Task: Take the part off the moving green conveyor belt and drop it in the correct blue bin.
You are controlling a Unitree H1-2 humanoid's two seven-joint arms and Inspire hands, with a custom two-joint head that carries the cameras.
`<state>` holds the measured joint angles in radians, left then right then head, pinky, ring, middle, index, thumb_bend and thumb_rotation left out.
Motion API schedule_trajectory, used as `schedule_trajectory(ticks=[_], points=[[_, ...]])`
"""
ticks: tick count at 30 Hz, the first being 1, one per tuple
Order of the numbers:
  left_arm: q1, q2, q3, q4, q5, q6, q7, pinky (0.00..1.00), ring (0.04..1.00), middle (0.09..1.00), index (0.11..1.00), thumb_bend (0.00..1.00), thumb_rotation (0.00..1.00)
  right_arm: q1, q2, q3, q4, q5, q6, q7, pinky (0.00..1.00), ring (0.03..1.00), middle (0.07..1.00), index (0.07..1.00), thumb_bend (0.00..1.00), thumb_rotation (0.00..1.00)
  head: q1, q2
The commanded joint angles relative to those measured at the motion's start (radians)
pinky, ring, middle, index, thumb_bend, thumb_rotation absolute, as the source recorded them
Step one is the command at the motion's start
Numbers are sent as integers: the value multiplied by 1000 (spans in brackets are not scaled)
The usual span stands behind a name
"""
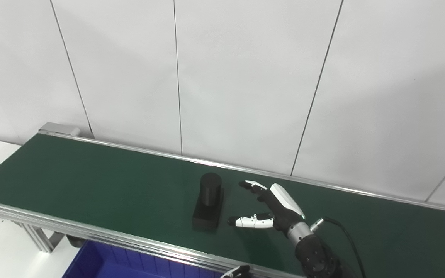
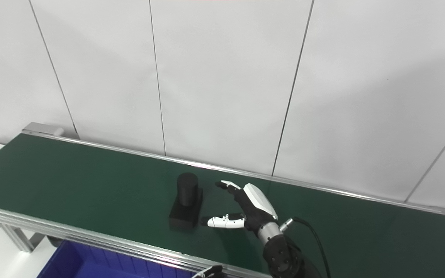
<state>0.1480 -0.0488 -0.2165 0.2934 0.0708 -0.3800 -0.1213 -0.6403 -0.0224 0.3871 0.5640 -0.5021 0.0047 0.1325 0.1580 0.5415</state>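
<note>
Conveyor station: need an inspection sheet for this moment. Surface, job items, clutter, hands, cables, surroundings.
Surface: green belt with aluminium side rails, bare apart from the part.
Job's things: black part, a cylinder upright on a block base, mid-belt; blue bin below the belt's near rail, only partly in view.
Clutter: nothing seen.
Hands: right hand open over the belt, fingers and thumb spread toward the part, not touching it; left hand barely shows at the bottom edge, state unclear.
Cables: black cable runs from the right wrist connector.
Surroundings: white panelled wall behind the belt.
</note>
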Motion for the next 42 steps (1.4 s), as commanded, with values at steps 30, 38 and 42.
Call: schedule_trajectory(ticks=[30,38,42], points=[[36,-22,-26,-63,14,-10,10,799,834,867,884,913,373,-128,30,-19,188,33,-79,-107,811,881,862,863,735,439,-2,-7],[44,-30,-35,-67,22,-21,18,802,833,857,878,909,369,-144,30,-4,186,15,-75,-115,759,850,854,850,731,439,2,-7],[51,-36,-39,-76,26,-15,22,804,836,856,879,917,376,-143,32,-1,177,15,-69,-116,753,846,850,846,724,425,5,-5]])
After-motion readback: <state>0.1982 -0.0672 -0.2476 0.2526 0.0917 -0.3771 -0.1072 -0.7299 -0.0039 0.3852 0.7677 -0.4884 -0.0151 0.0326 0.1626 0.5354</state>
